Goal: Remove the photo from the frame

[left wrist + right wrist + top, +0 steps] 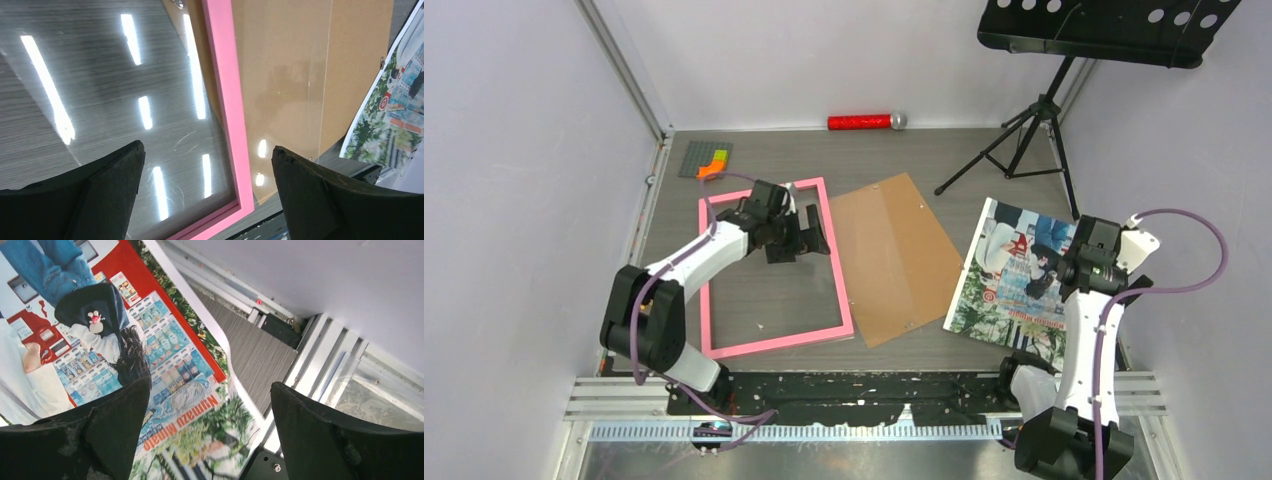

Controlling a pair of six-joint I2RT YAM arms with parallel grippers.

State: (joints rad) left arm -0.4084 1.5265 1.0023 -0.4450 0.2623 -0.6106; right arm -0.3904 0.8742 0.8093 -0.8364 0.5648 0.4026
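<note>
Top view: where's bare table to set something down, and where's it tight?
Bare: the far strip of table between the grey plate and the tripod, behind the frame. Narrow wedge between board and photo. Crowded: board meets the frame's right rim; photo fills the right side.

Left arm (699, 255): white links, elbow raised near its base, forearm reaching forward and to the right.
Left gripper (207, 150): black fingers, jaws wide apart, nothing between them, pointed downward.
Right arm (1089, 340): white links, forearm running straight forward from its base.
Right gripper (210, 390): black fingers, jaws wide apart, nothing between them, pointed downward.
</note>
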